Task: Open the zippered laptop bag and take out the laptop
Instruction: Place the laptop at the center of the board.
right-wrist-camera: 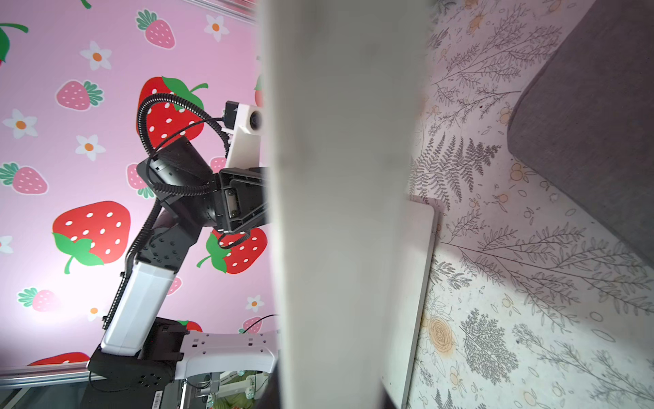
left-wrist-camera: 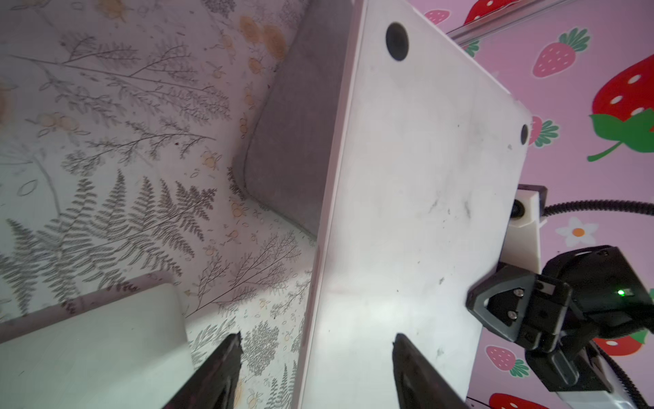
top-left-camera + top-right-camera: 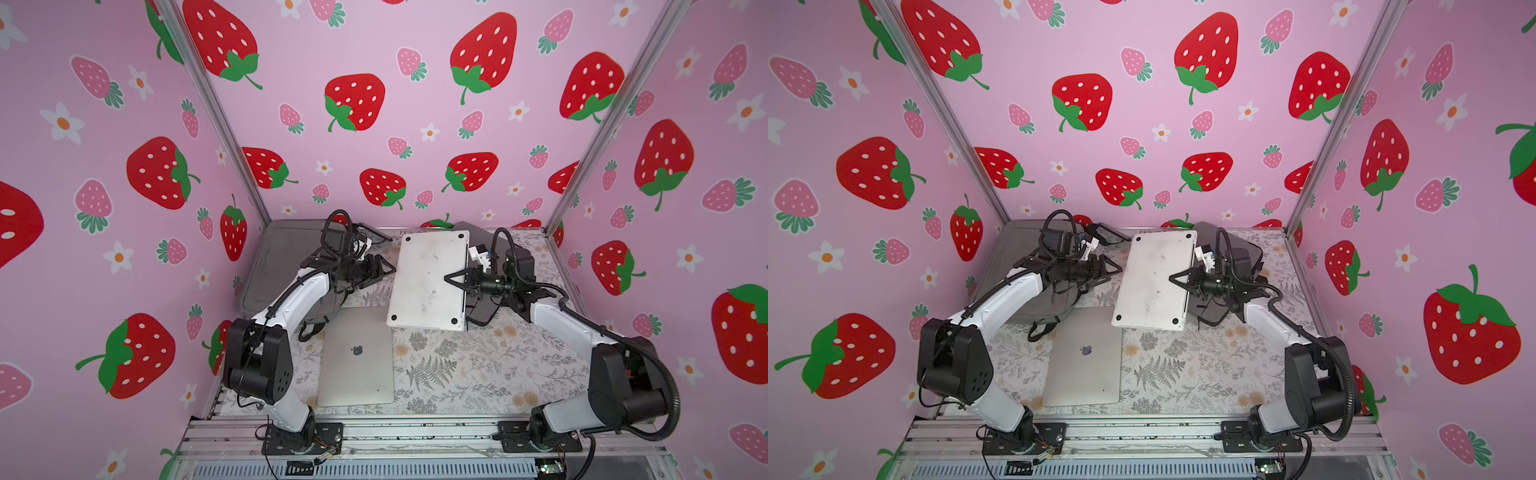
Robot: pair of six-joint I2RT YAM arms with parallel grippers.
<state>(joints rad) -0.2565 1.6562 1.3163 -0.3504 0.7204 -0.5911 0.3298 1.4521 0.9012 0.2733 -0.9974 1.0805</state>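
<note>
A silver laptop (image 3: 428, 282) (image 3: 1154, 282) hangs above the table with its underside and rubber feet facing up. My right gripper (image 3: 451, 279) (image 1: 329, 389) is shut on its right edge. In the right wrist view the laptop (image 1: 346, 177) fills the space between the jaws. My left gripper (image 3: 384, 268) (image 2: 318, 336) is open at the laptop's left edge (image 2: 424, 177), one finger above the underside and one below. A dark laptop bag (image 3: 484, 313) (image 2: 290, 141) lies under the right wrist. Whether its zipper is open is hidden.
A second silver laptop (image 3: 357, 361) (image 3: 1084, 365) with an apple logo lies flat near the front, partly under the held one. A grey bag (image 3: 278, 266) (image 1: 594, 124) with straps lies at the back left under the left arm. A floral cloth (image 3: 478, 365) covers the table between strawberry-print walls.
</note>
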